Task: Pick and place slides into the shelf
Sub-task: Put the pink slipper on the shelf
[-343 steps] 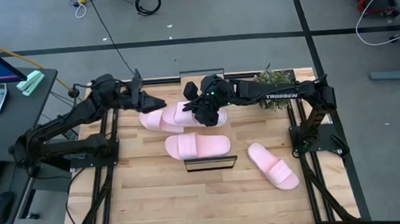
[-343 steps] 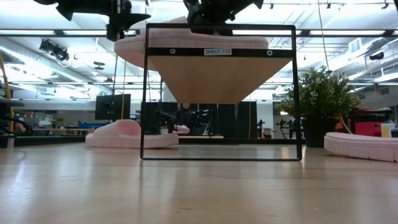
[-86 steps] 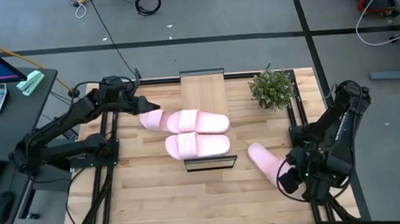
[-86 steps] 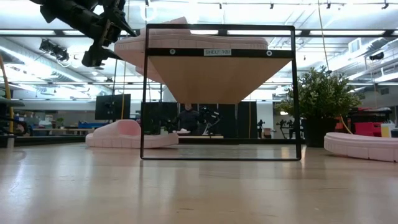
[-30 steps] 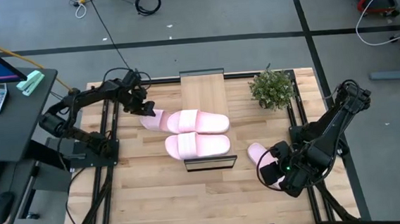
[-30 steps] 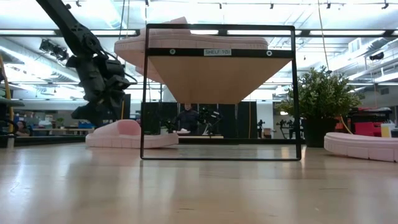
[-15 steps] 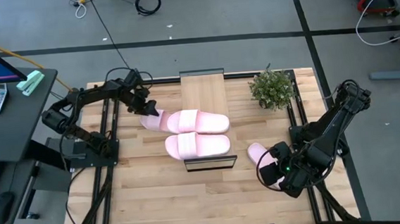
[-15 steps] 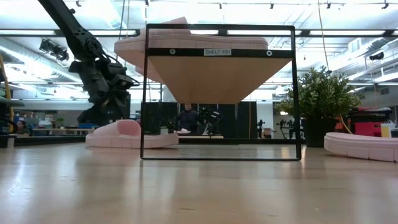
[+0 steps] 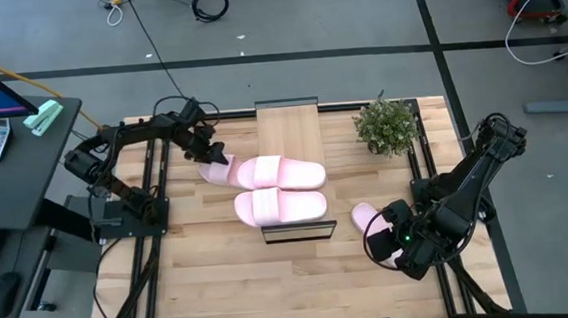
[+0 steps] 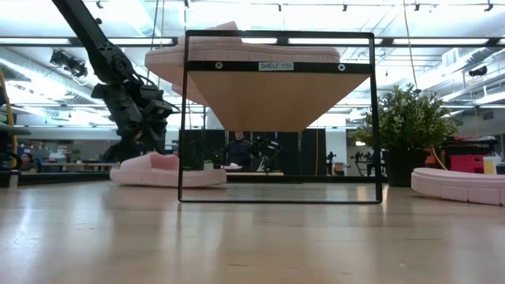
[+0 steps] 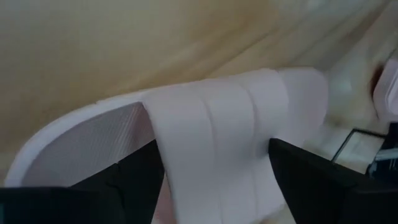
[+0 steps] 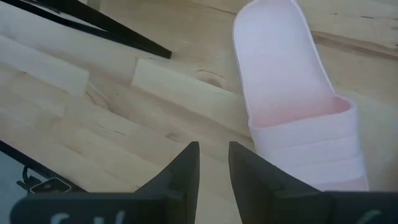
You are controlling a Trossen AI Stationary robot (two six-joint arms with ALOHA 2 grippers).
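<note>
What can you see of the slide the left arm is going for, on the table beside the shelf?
The slide on the table left of the shelf is pale pink foam with one wide ribbed strap over a finely textured footbed. It lies flat, sole down, on the plank tabletop beside the shelf, partly hidden from above. The left end effector straddles its strap with fingers open either side, not visibly clamped.

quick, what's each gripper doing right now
Left gripper: open, fingers straddling the strap of a pale pink foam slide sandal on the table.
Right gripper: fingers narrowly apart, empty, beside another pink slide.
</note>
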